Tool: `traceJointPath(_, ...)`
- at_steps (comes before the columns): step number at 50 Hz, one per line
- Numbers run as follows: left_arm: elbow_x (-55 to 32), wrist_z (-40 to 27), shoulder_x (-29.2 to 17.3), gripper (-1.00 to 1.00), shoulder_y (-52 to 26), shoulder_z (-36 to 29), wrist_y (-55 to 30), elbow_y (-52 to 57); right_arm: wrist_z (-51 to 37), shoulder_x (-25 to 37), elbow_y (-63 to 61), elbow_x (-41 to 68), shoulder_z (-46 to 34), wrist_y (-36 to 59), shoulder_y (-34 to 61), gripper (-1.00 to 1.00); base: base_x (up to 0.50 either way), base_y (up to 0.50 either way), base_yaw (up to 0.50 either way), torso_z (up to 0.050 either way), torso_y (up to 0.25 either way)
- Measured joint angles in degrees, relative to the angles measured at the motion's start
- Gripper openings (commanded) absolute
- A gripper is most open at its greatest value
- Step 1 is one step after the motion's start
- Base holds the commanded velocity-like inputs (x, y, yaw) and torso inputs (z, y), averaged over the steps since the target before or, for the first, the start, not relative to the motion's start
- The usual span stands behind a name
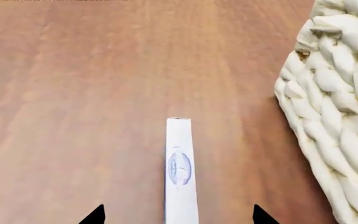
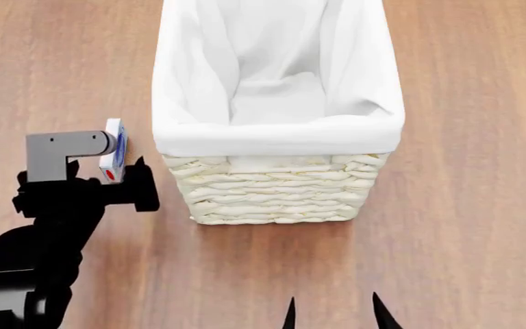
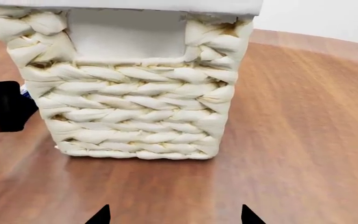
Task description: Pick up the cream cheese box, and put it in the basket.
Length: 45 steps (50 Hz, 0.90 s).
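Basket [image 2: 277, 147] fills your head view's centre, liner open to receive. Your left gripper [image 2: 117, 181], lower left, has fingers spread around the cream cheese box [image 2: 113, 149], standing on edge beside it; right gripper [image 2: 334, 315] idles released.

Cream cheese box [image 2: 114, 149] stands left of basket [image 2: 272, 188].

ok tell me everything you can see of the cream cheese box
The cream cheese box is a small, thin white carton, seemingly cardboard, with a blue oval logo on its narrow face and a small red mark visible in the head view. It stands on edge, upright, between the fingertips of the left gripper, whose tips sit apart on either side; contact cannot be confirmed. It is beside the basket, outside it, not touching. Whether it rests on the wooden table is unclear.
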State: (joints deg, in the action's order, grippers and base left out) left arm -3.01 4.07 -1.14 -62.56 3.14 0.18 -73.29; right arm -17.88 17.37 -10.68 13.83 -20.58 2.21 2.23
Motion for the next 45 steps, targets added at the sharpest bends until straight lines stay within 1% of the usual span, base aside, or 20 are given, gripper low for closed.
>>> traceJointPath(16,-1.18,-1.25,0.10,1.00,-0.15,-2.73,-1.26,-0.04,-0.34,0.49,-0.83,0.37,-0.40,-0.09,-0.51,1.00,0.00,0.00,0.00,0.000,0.000)
traceJointPath(17,-1.25,-1.14,0.10,-1.00,-0.14,-2.76,-1.31,-0.05,-0.36,0.53,-0.89,0.39,-0.42,-0.08,-0.53,1.00,0.00,0.00,0.00,0.000,0.000)
traceJointPath(39,0.50,-0.73,-0.02,-1.00,0.34,-2.90,-0.31,-0.09,-0.54,1.06,-1.37,0.63,-1.21,-0.63,-1.02,1.00,0.00,0.00,0.00,0.000,0.000)
traceJointPath(45,1.16,-0.75,-0.69,-1.00,-0.71,-2.47,-0.11,-0.72,-0.65,1.14,-1.37,0.76,-1.30,-0.71,-1.08,1.00,0.00,0.00,0.00,0.000,0.000)
